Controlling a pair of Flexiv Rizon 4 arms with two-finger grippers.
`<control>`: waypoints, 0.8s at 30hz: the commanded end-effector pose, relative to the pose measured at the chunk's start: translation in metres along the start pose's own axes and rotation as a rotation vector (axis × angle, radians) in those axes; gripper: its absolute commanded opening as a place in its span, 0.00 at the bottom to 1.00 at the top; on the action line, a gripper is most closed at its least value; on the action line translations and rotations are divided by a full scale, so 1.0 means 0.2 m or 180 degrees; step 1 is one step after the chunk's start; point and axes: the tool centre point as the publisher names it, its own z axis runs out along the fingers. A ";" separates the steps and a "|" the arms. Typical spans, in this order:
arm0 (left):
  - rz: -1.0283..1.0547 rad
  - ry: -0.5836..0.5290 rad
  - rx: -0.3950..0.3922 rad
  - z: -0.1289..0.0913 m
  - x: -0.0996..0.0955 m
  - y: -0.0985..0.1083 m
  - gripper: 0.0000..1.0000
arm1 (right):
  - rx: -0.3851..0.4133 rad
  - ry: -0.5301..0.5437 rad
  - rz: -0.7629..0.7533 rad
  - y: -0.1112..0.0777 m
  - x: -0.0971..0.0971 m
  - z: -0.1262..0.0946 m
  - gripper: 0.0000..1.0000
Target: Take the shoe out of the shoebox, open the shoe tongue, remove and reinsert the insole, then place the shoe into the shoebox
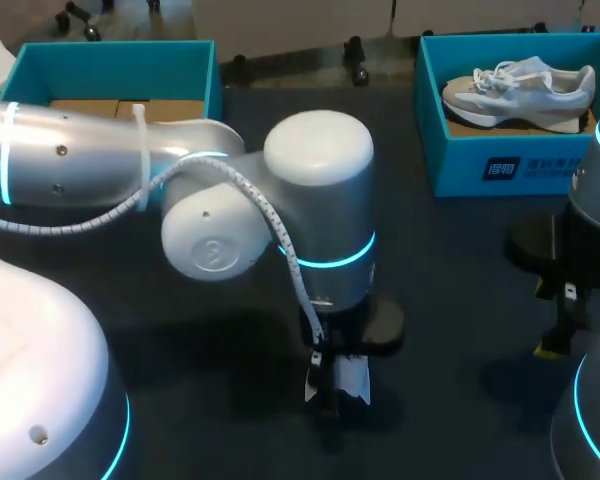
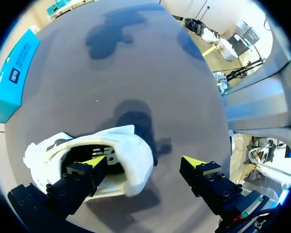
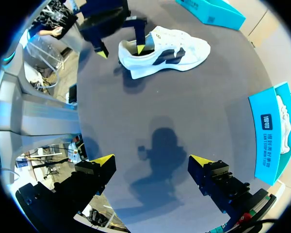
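Since our left tool [image 2: 144, 164] hangs with its jaws apart right over the heel of the shoe [image 2: 133, 145], we reckon we're at the tongue-and-insole bit. The shoe is out of its box and sits sole-down on the counter [image 2: 136, 63]. One finger [image 2: 94, 162] is dipped into the shoe's mouth and the other is outside, past the heel and well clear of it, so nothing is clamped yet.

To do this well, we'd slide the inner finger down along the inside of the heel wall until it catches the edge of the insole, not just the padded collar. Then close slowly, because a light shoe like this will probably tip or skate if we yank it. Pinning the toe end with the other arm wouldn't hurt.

In the head view, our right tool [image 3: 153, 161] is out at roughly 3 o'clock from the left one. It is spread open too, over bare counter with nothing between its fingers, and the shoe is well to the left of it.

Further back, the shoebox [image 1: 500, 165] is at about 1 o'clock with a grey sneaker [image 1: 520, 90] lying in it. A second box [image 1: 110, 65] is at around 11 o'clock.
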 end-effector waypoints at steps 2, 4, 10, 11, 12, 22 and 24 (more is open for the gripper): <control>-0.0048 -0.0049 -0.0043 0.07 0.02 -0.02 1.00 | -0.0002 -0.0003 -0.0002 0.00 0.00 0.01 1.00; -0.0075 -0.0083 -0.0054 0.08 0.02 -0.02 1.00 | -0.0002 -0.0003 -0.0002 0.00 0.00 0.01 1.00; -0.0166 -0.0103 -0.0081 0.11 0.02 -0.02 0.92 | -0.0002 -0.0003 -0.0002 0.00 0.00 0.01 1.00; -0.0180 -0.0124 -0.0094 0.12 0.02 -0.02 0.84 | -0.0002 -0.0003 -0.0002 0.00 0.00 0.01 1.00; -0.0187 -0.0133 -0.0100 0.12 0.03 -0.02 0.78 | -0.0002 -0.0003 -0.0002 0.00 0.00 0.01 1.00; -0.0282 -0.0142 -0.0156 0.16 0.02 -0.04 0.49 | -0.0002 -0.0003 -0.0002 0.00 0.00 0.01 1.00; -0.0302 -0.0136 -0.0174 0.18 0.01 -0.04 0.38 | -0.0002 -0.0003 -0.0002 0.00 0.00 0.01 1.00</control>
